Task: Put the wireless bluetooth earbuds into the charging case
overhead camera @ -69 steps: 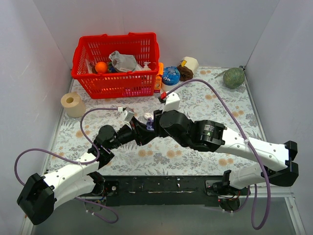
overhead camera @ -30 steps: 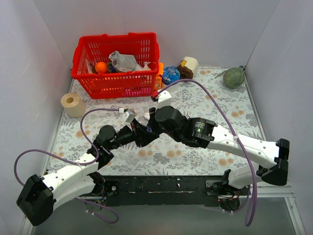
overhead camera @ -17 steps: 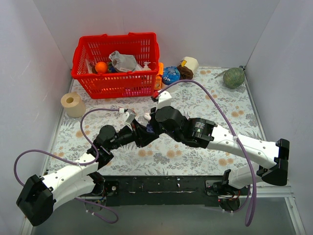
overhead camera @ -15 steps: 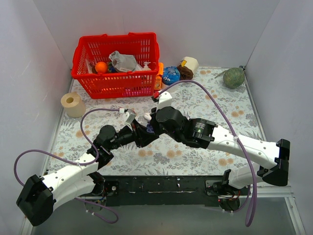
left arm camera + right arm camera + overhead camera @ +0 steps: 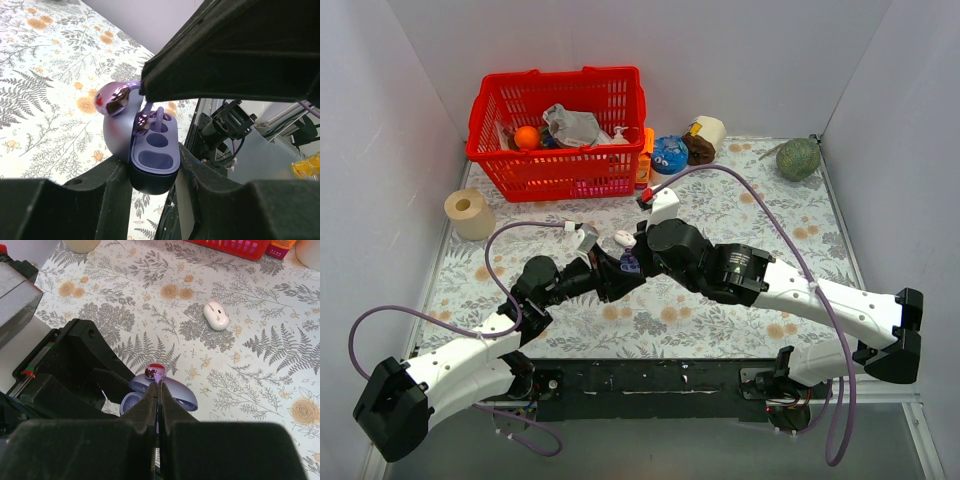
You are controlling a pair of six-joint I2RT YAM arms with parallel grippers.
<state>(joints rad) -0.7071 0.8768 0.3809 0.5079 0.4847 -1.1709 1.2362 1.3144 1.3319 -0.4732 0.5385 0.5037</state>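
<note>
left pincer (image 5: 151, 171) grasps the open case (image 5: 155, 146); right pincer (image 5: 157, 386) clenched, seemingly nipping an earbud (image 5: 113, 98) at the case's rim; insertion under way; next needs fine lowering into a free socket.

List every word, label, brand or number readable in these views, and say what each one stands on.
No text can be read in any view.
Print on the orange carton beside the red basket: too small to read.
Markings on the blue packet: blurred, unreadable.
On the charging case: no marking visible.
</note>
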